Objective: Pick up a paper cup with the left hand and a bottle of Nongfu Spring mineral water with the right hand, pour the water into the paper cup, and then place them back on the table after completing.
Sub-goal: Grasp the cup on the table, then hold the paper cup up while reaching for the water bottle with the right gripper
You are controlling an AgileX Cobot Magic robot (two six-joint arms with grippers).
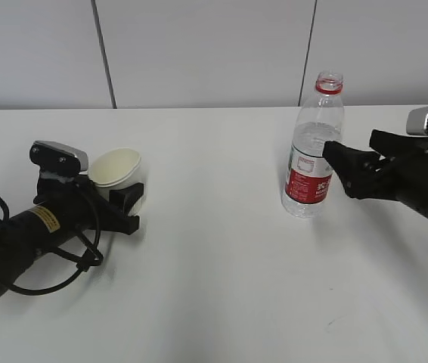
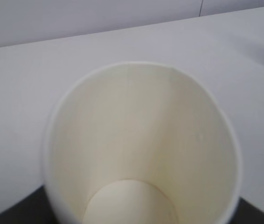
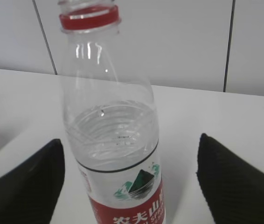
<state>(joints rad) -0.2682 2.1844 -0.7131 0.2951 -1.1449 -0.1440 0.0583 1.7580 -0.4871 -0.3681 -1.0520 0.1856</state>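
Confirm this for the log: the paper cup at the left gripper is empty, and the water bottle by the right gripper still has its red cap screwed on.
Not quite. The bottle has no cap: the exterior view shows an open mouth with only the red ring left on the neck. The rest stands: the paper cup at the left gripper is empty, as the left wrist view shows, and the bottle stands by the right gripper.

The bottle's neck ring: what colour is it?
Red, on the bottle; clearest in the right wrist view.
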